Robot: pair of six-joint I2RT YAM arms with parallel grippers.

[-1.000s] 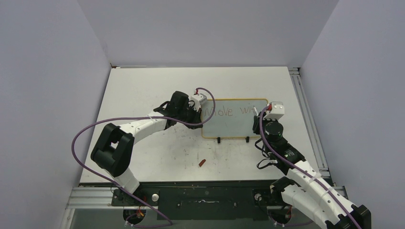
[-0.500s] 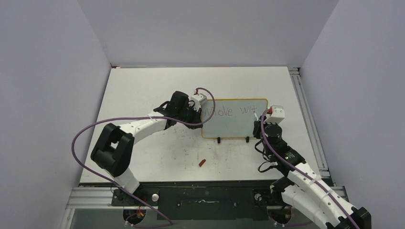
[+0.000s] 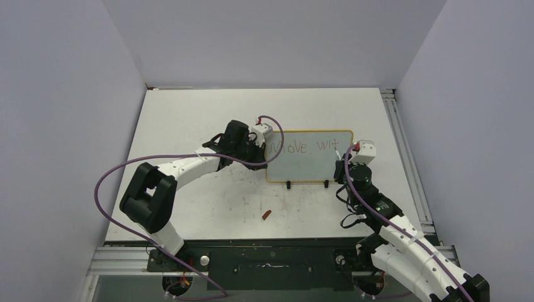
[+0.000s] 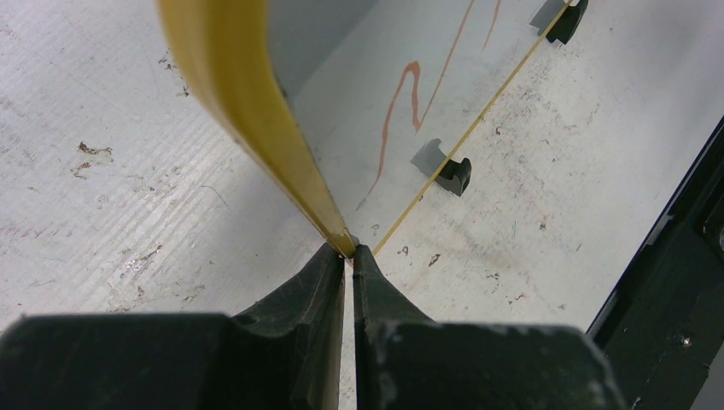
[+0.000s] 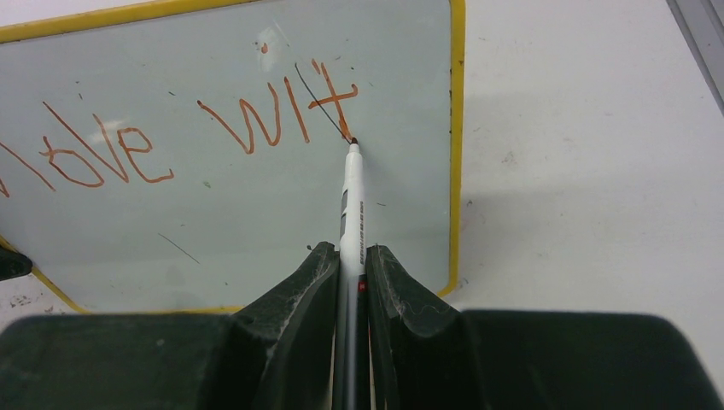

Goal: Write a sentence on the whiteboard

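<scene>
The left claw (image 4: 348,256) is clamped on the yellow left edge of the whiteboard (image 3: 302,167), which sits mid-worktop (image 3: 208,113). The sentence (image 3: 301,148) reads "Move wit". The right claw (image 5: 350,256) pinches a marker (image 5: 353,196), its tip at the "t".

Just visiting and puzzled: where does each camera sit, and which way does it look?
Top external: high behind the robot, looking down on the table; left arm and right arm show.
Left wrist: on the left arm, looking along the left tool, shut on the whiteboard's frame.
Right wrist: on the right arm, looking past the right tool, shut on a marker, at the sentence.
Shared: all three show the whiteboard.
</scene>
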